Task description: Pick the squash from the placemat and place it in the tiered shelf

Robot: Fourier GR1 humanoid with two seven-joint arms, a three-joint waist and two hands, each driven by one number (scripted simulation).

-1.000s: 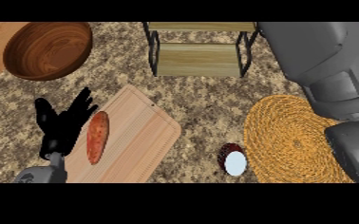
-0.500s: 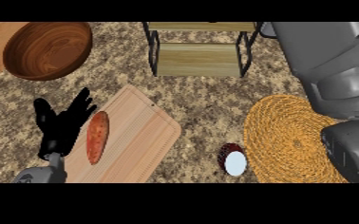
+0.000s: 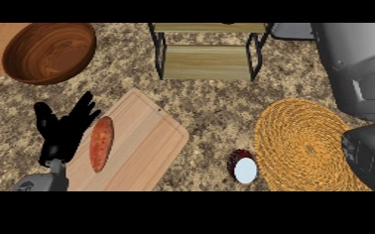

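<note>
On the speckled stone counter (image 3: 212, 104), the left hand (image 3: 62, 129) shows near the lower left corner, its black fingers spread and pointing up, thumb splayed to the left. It lies over the left edge of a wooden cutting board (image 3: 143, 144), just beside an orange, elongated vegetable (image 3: 101, 143) that rests lengthwise along the board's left side. The fingers are straight, not curled round the vegetable; whether they touch it cannot be told from this angle. This vegetable may be the squash of the task, though it sits on the board, not on the mat.

A round woven placemat (image 3: 304, 146) lies toward the counter's right edge, partly under the grey forearm (image 3: 351, 74) that runs down the right side; the right hand itself is out of sight. A small dark cup (image 3: 242, 166) with a pale inside stands touching the placemat's lower left rim.

The tiered shelf (image 3: 207, 62), black-framed with pale wooden boards, stands at the middle of the far edge. A large wooden bowl (image 3: 47, 52) sits in the far left corner.
</note>
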